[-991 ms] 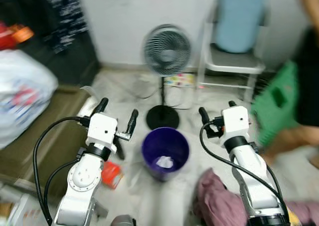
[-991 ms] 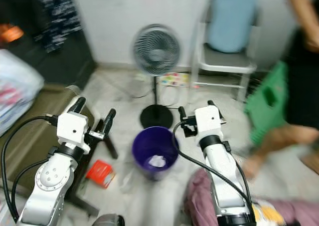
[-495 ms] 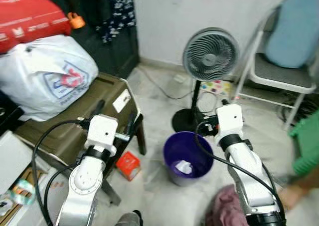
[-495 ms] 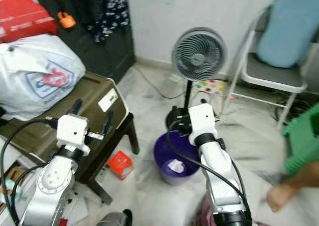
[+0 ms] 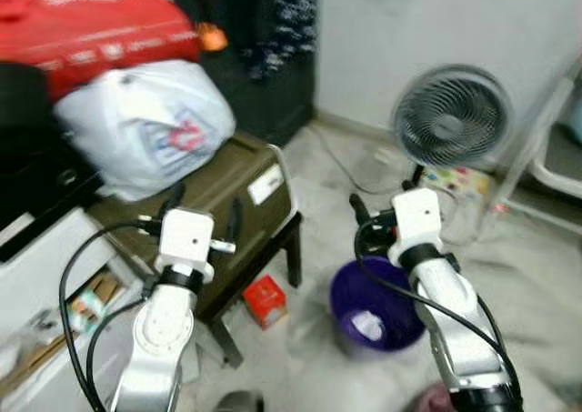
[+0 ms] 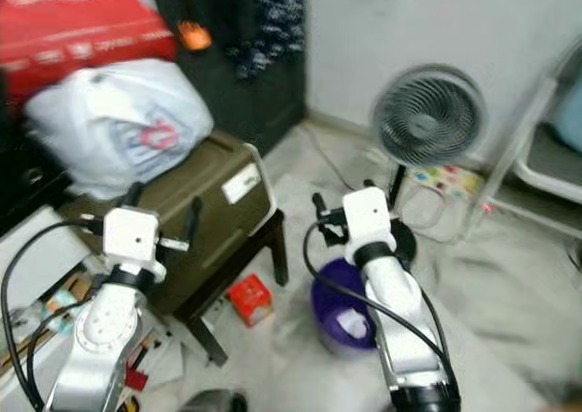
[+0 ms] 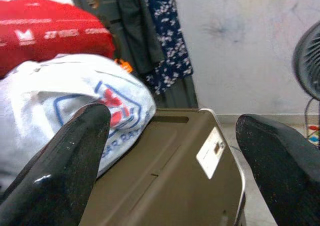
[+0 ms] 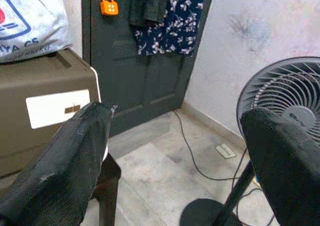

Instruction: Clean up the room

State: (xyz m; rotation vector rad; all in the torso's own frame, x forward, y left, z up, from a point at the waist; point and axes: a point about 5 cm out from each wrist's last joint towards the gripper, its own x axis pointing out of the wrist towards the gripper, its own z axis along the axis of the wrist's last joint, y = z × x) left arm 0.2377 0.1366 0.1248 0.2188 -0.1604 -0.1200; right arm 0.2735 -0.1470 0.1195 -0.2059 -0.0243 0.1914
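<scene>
A purple bin (image 5: 398, 332) stands on the floor with crumpled white paper (image 5: 366, 324) inside it. A small red box (image 5: 265, 300) lies on the floor beside a dark stool leg. My left gripper (image 5: 202, 214) is open and held in the air in front of a brown case (image 7: 175, 161) that sits on the stool. My right gripper (image 8: 175, 113) is also open, above and behind the bin, facing the dark door and the fan (image 8: 287, 94). Neither gripper holds anything.
A white plastic bag (image 5: 145, 125) rests on the brown case, with a red bag (image 5: 91, 25) above it. A pedestal fan (image 5: 452, 116) stands behind the bin, its cable on the floor. A white shelf with papers (image 5: 45, 294) is at the left. An orange padlock (image 8: 108, 3) hangs on the door.
The camera has swung left: the chair is only partly in view and the person has left the picture, and the brown case, white bag and shelf have come in. Both grippers stay open and empty.
</scene>
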